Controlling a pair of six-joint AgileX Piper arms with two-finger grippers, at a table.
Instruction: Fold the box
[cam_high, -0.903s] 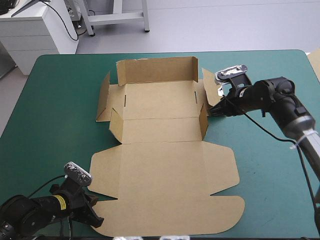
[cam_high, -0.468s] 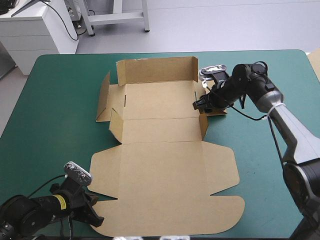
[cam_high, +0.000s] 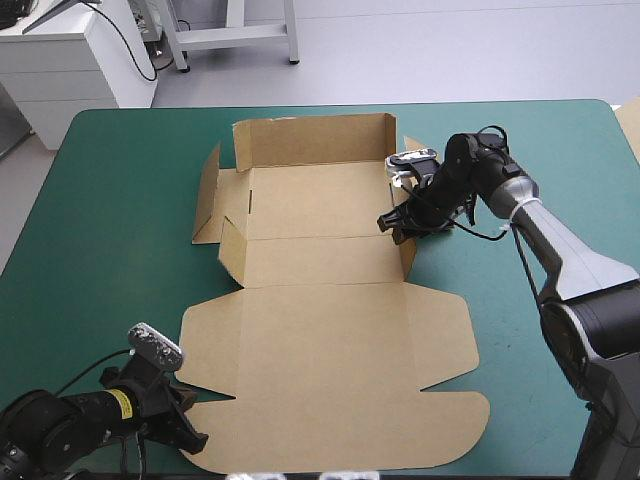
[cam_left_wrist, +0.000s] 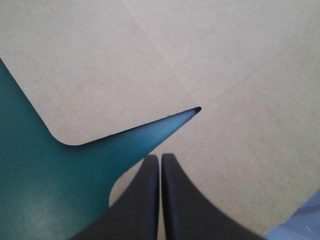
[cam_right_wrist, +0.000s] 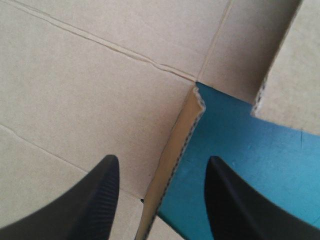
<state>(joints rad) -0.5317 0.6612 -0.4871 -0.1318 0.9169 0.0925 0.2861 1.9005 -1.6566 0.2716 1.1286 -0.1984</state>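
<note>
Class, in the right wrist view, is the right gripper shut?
No, the right gripper stands open, a raised box flap between its fingers.

Overhead; 2 wrists close — box (cam_high: 330, 340) shared.

1. A pale grey floor (cam_high: 450, 50) is lying beyond the far edge of the table (cam_high: 110, 200).
2. A white drawer cabinet (cam_high: 70, 75) is standing far left.
3. A grey metal frame (cam_high: 235, 33) is standing beside it.

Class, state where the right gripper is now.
In the high view, the right gripper sits at the box's right side, open fingers astride an upright flap.
</note>
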